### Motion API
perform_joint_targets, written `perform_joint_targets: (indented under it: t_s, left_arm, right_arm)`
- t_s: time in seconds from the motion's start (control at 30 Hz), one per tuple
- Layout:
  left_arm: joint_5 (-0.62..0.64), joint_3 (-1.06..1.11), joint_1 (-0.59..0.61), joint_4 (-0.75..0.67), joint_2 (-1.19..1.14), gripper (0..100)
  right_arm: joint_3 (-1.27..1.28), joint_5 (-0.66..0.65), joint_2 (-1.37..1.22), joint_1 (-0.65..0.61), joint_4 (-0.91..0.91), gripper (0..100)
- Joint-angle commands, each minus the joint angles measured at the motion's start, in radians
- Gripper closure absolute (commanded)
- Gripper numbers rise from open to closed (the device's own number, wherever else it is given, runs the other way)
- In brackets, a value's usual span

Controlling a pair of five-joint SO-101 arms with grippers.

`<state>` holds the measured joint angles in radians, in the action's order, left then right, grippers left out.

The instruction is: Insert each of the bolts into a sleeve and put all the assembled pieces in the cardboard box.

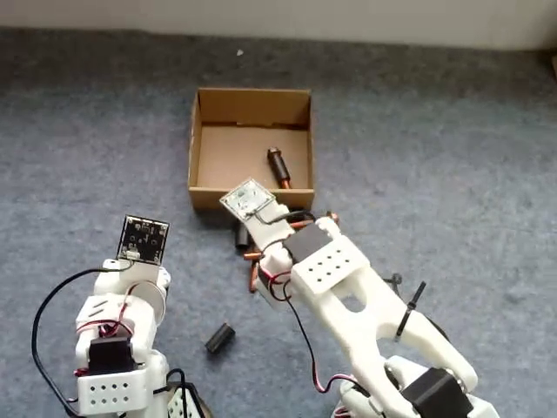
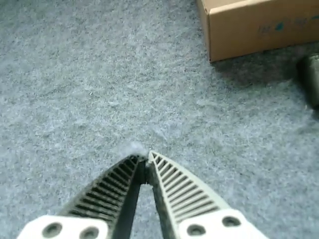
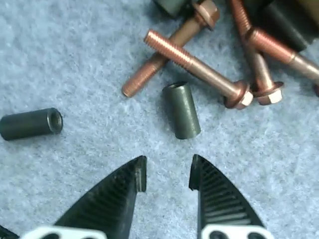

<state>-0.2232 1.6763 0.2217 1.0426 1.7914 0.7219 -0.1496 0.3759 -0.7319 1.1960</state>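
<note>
Right gripper (image 3: 168,174) hangs parted and empty, just short of a dark sleeve (image 3: 182,110) that lies beside my heap of copper bolts (image 3: 199,69). Left gripper (image 2: 147,162) is clenched on nothing over bare carpet (image 2: 75,74). From above I see the cardboard box (image 1: 193,148) at twelve o'clock from the heap, holding one assembled piece (image 1: 278,165). Another sleeve (image 1: 220,338) lies at seven o'clock.

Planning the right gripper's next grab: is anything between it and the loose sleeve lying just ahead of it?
Nothing visible. Only bare carpet lies between the open right gripper and the sleeve. The copper bolts lie beyond the sleeve, with one shaft passing close to its far end.
</note>
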Motion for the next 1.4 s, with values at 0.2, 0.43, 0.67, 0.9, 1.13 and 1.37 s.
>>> perform_joint_targets:
  t_s: [0.2,0.43,0.67,0.9,1.13,1.37]
  left_arm:
    - [-0.009,0.019,-0.015,-0.017,0.007,98]
    - [-0.009,0.019,-0.015,-0.017,0.007,98]
    - [-0.009,0.019,-0.015,-0.017,0.007,98]
    - [-0.009,0.019,-0.015,-0.015,0.007,98]
    - [-0.009,0.019,-0.015,-0.015,0.007,98]
    - [-0.009,0.019,-0.015,-0.015,0.007,98]
  right_arm:
    - [0.024,-0.012,-0.142,-0.008,-0.113,85.7]
    - [-0.137,-0.012,-0.354,0.03,-0.13,85.7]
    - [-0.193,-0.012,-0.374,0.033,-0.124,85.7]
    - [-0.28,-0.069,-0.374,0.065,0.008,85.4]
    - [-0.352,-0.104,-0.377,0.077,0.094,85.4]
    - [-0.349,-0.236,-0.381,0.021,-0.015,85.3]
